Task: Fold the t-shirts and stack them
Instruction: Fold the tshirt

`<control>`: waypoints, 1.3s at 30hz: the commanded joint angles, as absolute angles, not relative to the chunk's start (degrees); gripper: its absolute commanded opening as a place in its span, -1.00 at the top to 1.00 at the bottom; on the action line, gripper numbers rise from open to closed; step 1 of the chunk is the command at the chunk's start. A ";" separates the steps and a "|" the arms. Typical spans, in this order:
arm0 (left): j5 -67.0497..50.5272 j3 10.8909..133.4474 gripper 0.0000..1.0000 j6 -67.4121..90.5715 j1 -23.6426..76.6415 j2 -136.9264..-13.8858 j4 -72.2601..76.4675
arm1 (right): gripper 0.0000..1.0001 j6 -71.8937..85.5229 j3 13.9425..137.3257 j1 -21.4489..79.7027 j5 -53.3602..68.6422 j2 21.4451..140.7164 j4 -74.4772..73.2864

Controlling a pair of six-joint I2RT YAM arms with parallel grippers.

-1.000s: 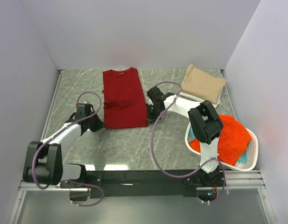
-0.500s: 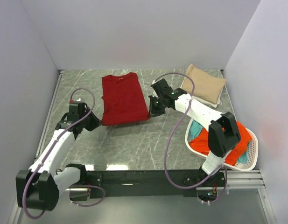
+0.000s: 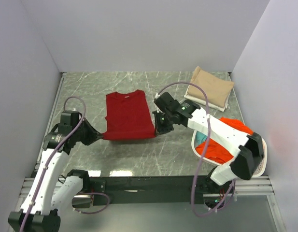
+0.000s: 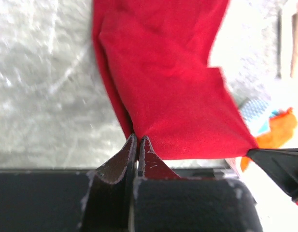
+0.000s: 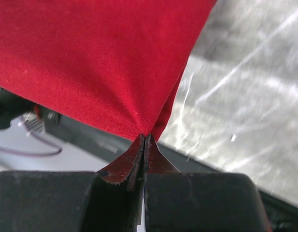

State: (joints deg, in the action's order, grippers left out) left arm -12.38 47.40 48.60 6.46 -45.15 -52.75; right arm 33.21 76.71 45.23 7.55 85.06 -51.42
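The left pincer [image 3: 99,137] was pressed together on the near left corner of the dark red shirt [image 3: 129,115] at mid-frame; the right pincer [image 3: 158,130] pinched its near right corner; the hem stretched between them above the table [image 3: 153,152]; a folded tan shirt [image 3: 210,87] lay at upper right.

I see a grey marble table [image 3: 139,150]. On it: dark red t-shirt [image 3: 128,113] approx centre, collar twd far edge, near hem lifted off the top. Folded tan t-shirt [image 3: 211,87] in far-right corner. White basket [image 3: 193,143] at near-right edge, apart from both.
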 commanded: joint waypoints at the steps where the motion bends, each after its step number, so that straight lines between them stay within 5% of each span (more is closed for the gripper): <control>1: -15.55 51.94 0.99 50.97 6.42 -42.19 -61.95 | 1.00 38.31 78.83 47.28 4.75 79.90 -59.49; 17: -17.40 51.86 0.99 49.75 6.33 -52.89 -49.94 | 1.00 35.95 84.72 40.17 1.05 85.16 -54.94; 39: -14.50 58.80 0.99 45.88 3.61 -78.39 -30.59 | 1.00 25.58 115.11 32.52 -1.84 114.25 -50.54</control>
